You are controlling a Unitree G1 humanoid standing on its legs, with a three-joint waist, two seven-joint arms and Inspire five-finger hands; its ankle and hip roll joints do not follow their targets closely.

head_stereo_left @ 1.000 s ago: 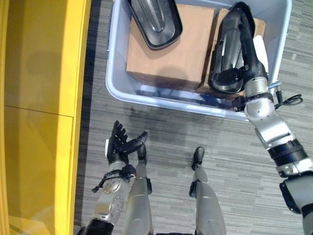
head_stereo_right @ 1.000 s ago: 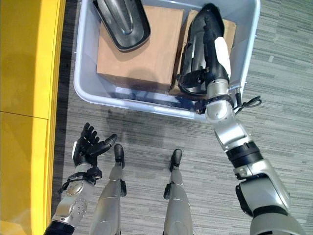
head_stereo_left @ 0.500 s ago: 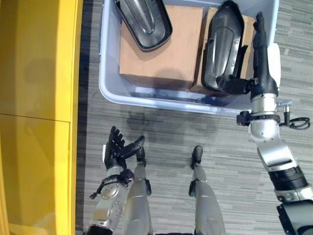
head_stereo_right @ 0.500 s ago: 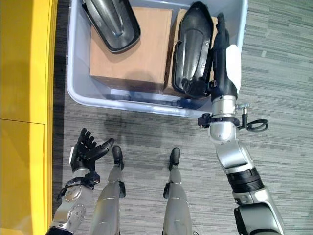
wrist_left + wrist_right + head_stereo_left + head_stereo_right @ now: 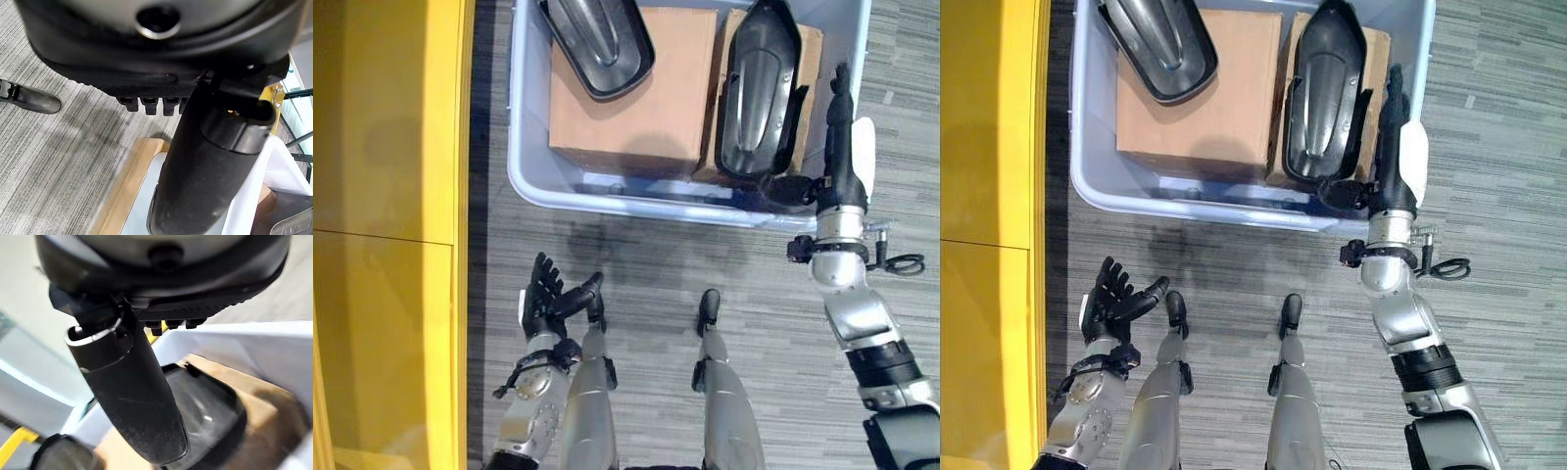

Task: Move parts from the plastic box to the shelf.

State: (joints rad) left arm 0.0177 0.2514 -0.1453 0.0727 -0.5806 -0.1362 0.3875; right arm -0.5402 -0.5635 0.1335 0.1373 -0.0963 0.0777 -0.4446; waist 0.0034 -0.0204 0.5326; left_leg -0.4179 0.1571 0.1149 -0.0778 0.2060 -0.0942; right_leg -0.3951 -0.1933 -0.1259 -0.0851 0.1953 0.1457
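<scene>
While two glossy black moulded parts lie on cardboard boxes (image 5: 636, 93) inside the pale plastic box (image 5: 533, 176), the right part (image 5: 759, 88) lies just inside the box's right wall. Beside it the right hand (image 5: 837, 137) reaches over the near rim, fingers straight, grasping nothing. Left part (image 5: 597, 44) lies at the far left. Near the yellow shelf (image 5: 382, 235), the left hand (image 5: 548, 299) hangs released over carpet (image 5: 646, 264).

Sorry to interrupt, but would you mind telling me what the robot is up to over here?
It is standing over a plastic box on the floor, with a yellow shelf at its left. Two black parts lie on cardboard boxes inside: one at the far left, one on the right. The right hand is at the box's right wall beside the right part, fingers straight, thumb by the part's near end, not gripping it. The left hand hangs open and empty, low beside the shelf.
</scene>
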